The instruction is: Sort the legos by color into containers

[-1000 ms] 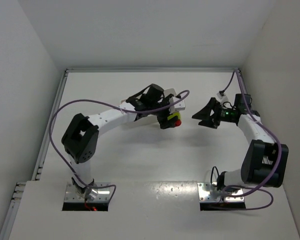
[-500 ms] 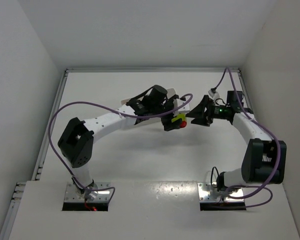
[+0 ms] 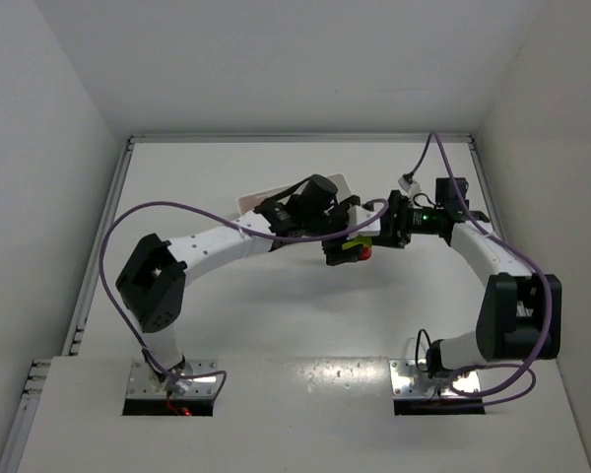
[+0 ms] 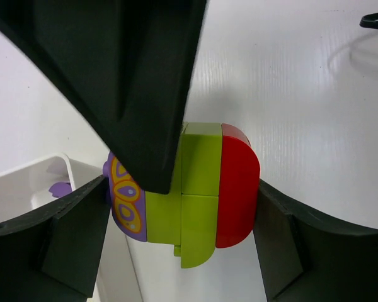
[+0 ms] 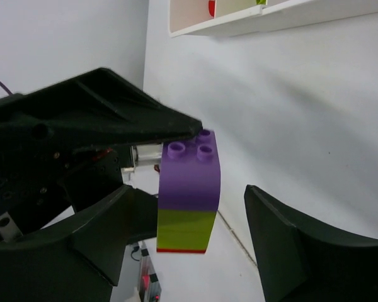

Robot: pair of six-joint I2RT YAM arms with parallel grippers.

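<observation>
left claw (image 3: pixel 343 244) gripping a purple, green and red lego clump (image 4: pixel 201 189) over the counter (image 3: pixel 276 315), right claw (image 5: pixel 192 192) open astride it, tray (image 5: pixel 252 22) nearby

White table (image 3: pixel 276 315) fills the floor of the shot, matte and pale. Plain white walls box it in: back wall (image 3: pixel 295 69), left wall (image 3: pixel 30 197), right wall (image 3: pixel 561 118). There's a metal rail (image 3: pixel 98 256) running along the table's left edge. Down at the near side, a glossier panel (image 3: pixel 305 414) catches a patch of glare.
</observation>
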